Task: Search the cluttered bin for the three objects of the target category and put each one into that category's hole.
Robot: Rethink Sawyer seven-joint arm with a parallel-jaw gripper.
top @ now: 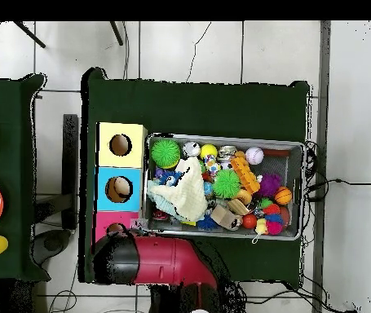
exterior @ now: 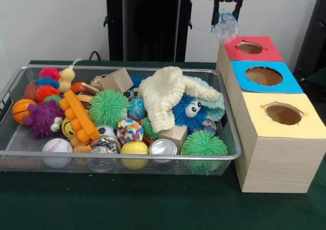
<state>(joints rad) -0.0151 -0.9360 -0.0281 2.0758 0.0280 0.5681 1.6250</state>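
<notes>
The end effector (exterior: 224, 22) is gripping a clear crinkly object (exterior: 224, 26) above the red box (exterior: 253, 49); releasing off-centre risks it catching the hole's (exterior: 249, 48) rim.

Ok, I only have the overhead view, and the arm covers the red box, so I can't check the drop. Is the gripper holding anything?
Observer: Yes. In the front view the gripper is holding a clear spiky ball, up above the red box.
Operator: Is it lined up over the hole?
Observer: It doesn't look so. The ball shows off to the side of the red box's hole, near the box's far corner, though depth is hard to judge from here.
</notes>
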